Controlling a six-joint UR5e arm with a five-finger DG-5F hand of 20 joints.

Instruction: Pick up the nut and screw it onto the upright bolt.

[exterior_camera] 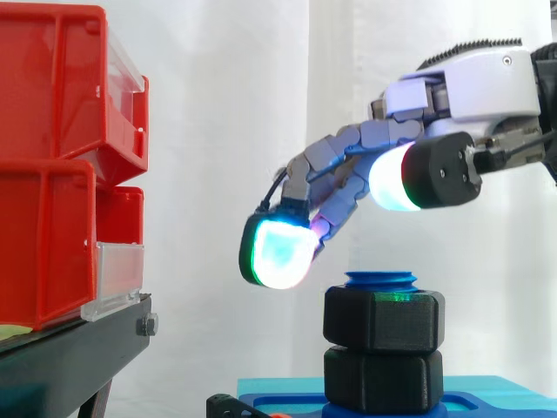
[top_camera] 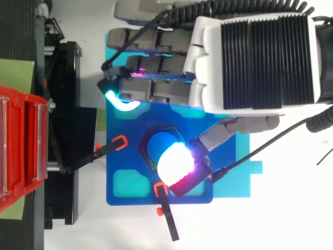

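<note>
Right, hand hovers over the upright blue bolt. Fingers are released, loosely bent, gripping nothing, w/ a clear gap betw. thumb pad and the rest. Nut sits on the bolt, whose top pokes out just above it. A 2nd black hex piece is directly under, touching. Side view: glowing fingers at 10 o'clock from the nut, apart from it. Top view: blue plate carries the bolt, clamps at 8 and 6 o'clock of it, red bins at 9.
</note>
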